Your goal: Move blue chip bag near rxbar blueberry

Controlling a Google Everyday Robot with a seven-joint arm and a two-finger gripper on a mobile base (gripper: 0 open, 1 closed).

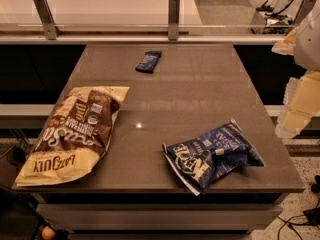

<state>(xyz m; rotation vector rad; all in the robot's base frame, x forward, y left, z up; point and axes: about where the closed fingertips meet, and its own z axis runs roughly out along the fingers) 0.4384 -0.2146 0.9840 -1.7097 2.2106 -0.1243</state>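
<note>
The blue chip bag (212,155) is crinkled navy foil with white lettering. It lies on the brown table (165,94) near the front right corner. The rxbar blueberry (149,61) is a small flat dark blue bar lying at the far middle of the table. My gripper (291,120) hangs off the table's right edge, up and to the right of the chip bag and not touching it. It is far from the bar.
A large brown-and-yellow bag (72,131) lies on the front left of the table. A glass rail with metal posts (173,16) runs along the far edge. Dark drops flank the table on both sides.
</note>
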